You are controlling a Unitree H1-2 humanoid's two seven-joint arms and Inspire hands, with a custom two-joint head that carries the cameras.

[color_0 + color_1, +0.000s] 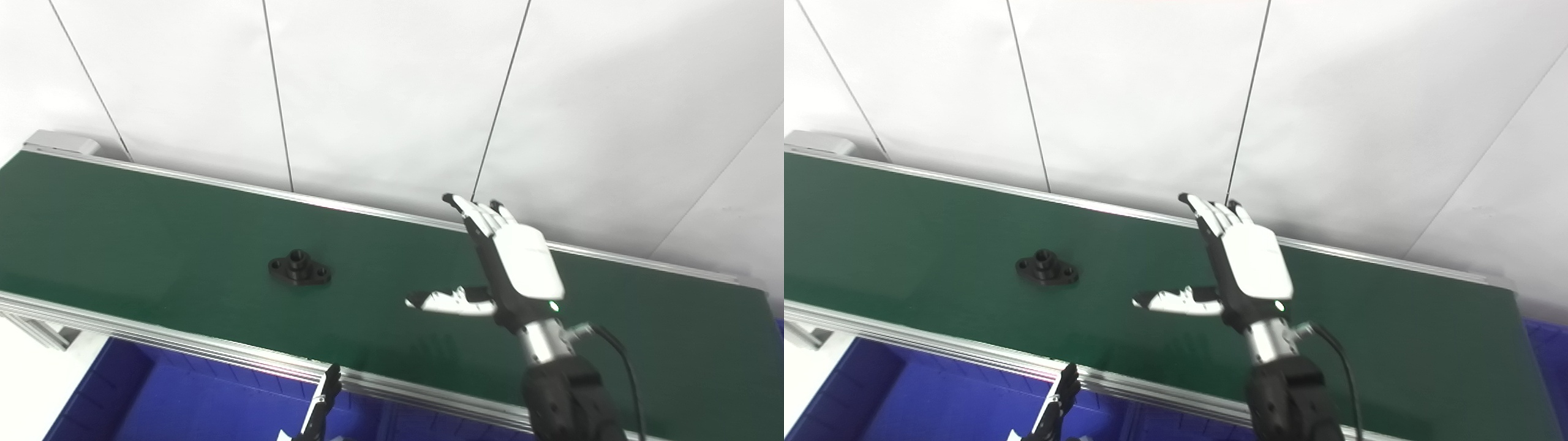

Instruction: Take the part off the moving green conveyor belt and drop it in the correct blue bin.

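A black flanged part (299, 268) with a raised centre hub lies on the green conveyor belt (122, 220), left of centre; it also shows in the right eye view (1047, 271). My right hand (505, 263) hovers over the belt to the right of the part, well apart from it, fingers straight and thumb spread toward the part, open and empty. Only the fingertips (323, 404) of my left hand show at the bottom edge, below the belt's front rail, above a blue bin (184, 404).
The belt's aluminium front rail (184, 343) runs diagonally across the bottom. Blue bins lie below it, with another bin edge (1546, 343) at the far right. A white panelled wall (392, 92) stands behind the belt.
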